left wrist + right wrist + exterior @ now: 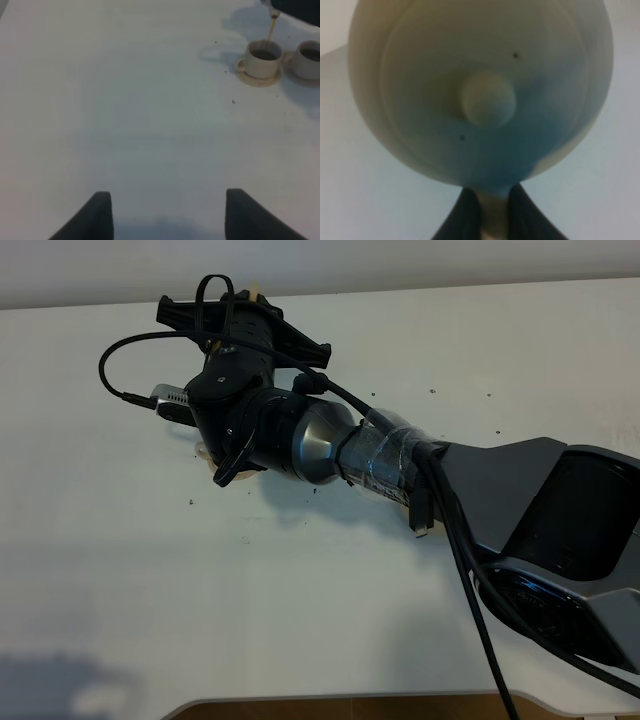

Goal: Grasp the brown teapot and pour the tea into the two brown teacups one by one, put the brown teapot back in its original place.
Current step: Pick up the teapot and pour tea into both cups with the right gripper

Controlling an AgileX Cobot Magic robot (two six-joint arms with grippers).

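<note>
— Was there any writing on anything, a brand or a label?

— None that I could read. The right arm (480, 500) filled the lower right of the overhead frame, dark grey casing with tape wound round it and black cables trailing down, but no lettering showed.

— And the surface?

— A plain white table (150, 590), with a few dark specks scattered on it and a shadow at the lower left. A strip of brown edge showed at the very bottom. Beyond the table's far edge, only a pale wall.

— What were the hands doing?

— The left gripper (165, 212) hung over bare table, its two dark fingers (95, 215) standing well apart with nothing between them. The right gripper (492, 210) was clamped on the handle of the brown teapot (480, 90), whose knobbed lid filled its wrist view.

— Where was the tea going?

— In the upper right of the left wrist view, a thin brown stream (270, 32) fell into the nearer teacup (260, 59) on its saucer (250, 80). The second teacup (307, 59) stood just beside it, dark liquid inside.
</note>
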